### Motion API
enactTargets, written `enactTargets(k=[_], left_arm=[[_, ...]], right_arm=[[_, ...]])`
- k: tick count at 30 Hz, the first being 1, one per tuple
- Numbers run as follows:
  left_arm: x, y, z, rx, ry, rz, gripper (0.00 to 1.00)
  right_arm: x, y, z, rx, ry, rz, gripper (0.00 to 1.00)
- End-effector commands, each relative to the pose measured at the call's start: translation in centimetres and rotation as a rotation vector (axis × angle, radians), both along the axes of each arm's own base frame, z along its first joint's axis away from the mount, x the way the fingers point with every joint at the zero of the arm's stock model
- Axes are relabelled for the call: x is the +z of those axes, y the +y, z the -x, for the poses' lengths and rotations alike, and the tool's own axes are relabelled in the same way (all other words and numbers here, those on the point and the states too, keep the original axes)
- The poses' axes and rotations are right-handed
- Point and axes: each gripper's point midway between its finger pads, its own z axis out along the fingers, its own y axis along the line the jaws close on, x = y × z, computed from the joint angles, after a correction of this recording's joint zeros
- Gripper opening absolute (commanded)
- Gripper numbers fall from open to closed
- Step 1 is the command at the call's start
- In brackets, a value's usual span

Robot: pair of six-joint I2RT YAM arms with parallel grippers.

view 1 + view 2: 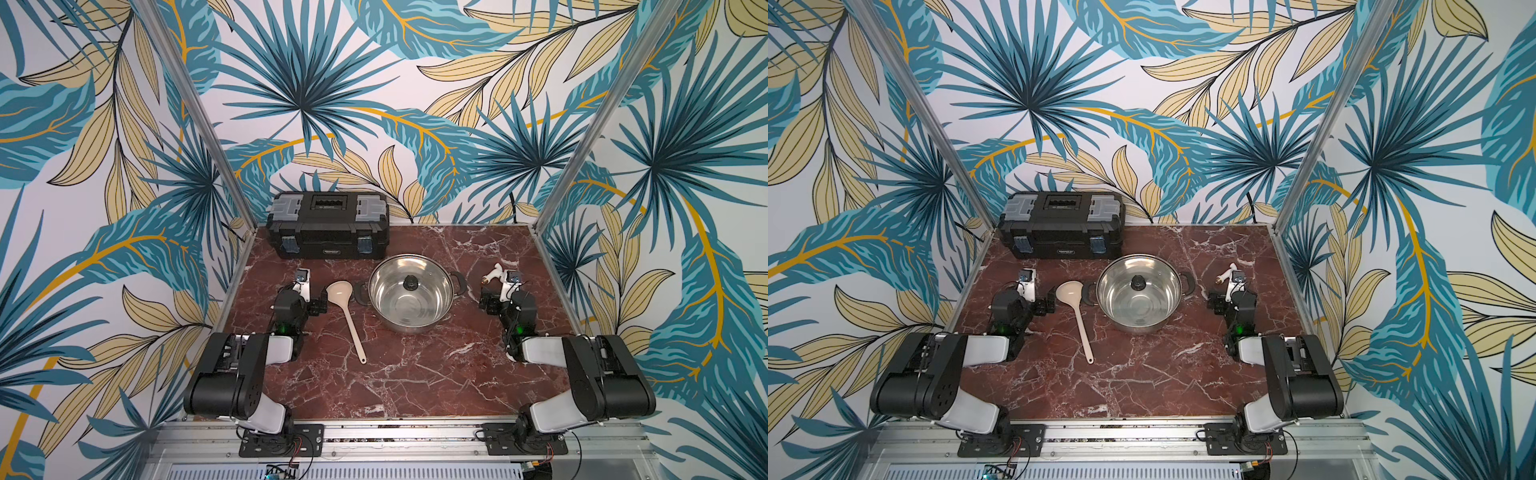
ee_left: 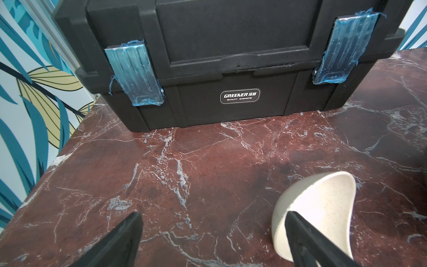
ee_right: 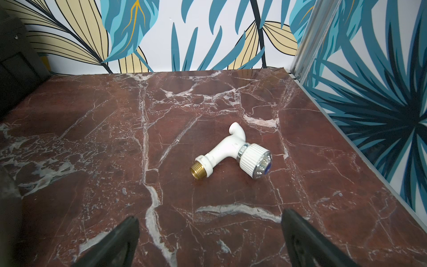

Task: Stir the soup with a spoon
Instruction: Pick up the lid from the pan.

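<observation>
The left gripper (image 2: 213, 215) stands with its jaws spread wide and nothing between them, low over the bare red marble table (image 2: 208, 161). Just beside its inner finger lies the spoon (image 2: 318, 203). In the left wrist view that finger overlaps the edge of the cream bowl, and whether they touch cannot be told. In both top views the spoon (image 1: 349, 320) lies flat with its bowl level with this gripper (image 1: 319, 305). Its slim handle runs back toward the robot's base. Past the spoon, farther to this gripper's right, stands the steel pot (image 1: 440, 309). Its near black side handle is close to the spoon's bowl. The pot's shiny inside shows, with a black knob (image 1: 411, 284) at the middle of its mouth. Straight ahead of the left gripper a black toolbox (image 2: 231, 57) sits at the back wall.

The right gripper (image 3: 210, 215) is likewise spread wide and empty. A white tap (image 3: 231, 152) with a brass thread lies on the marble ahead of it. The pot is to its left, between the two grippers.
</observation>
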Motion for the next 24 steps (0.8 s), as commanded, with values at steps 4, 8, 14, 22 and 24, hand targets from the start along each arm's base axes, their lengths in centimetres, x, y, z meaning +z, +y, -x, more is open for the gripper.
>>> enactTargets(k=[4, 8, 14, 22, 24], left_arm=[[2.4, 0.8, -0.2, 0.049, -0.034, 0.005, 1.0], [4.3, 1.0, -0.3, 0.075, 0.12, 0.026, 1.0], [9.0, -0.3, 0.9, 0.051, 0.15, 0.144, 1.0], [13.9, -4.1, 3.3, 0.043, 0.289, 0.402, 1.0], [15.0, -6.8, 3.6, -0.021, 0.336, 0.393, 1.0]], right_arm=[[2.4, 0.0, -0.1, -0.001, -0.033, -0.008, 1.0], [3.6, -1.4, 0.2, -0.117, 0.146, -0.056, 0.99], [6.5, -1.0, 2.4, -0.113, 0.149, -0.109, 1.0], [9.5, 0.3, 6.2, -0.141, 0.206, -0.342, 1.0], [9.4, 2.1, 6.3, -0.059, 0.267, -0.395, 0.99]])
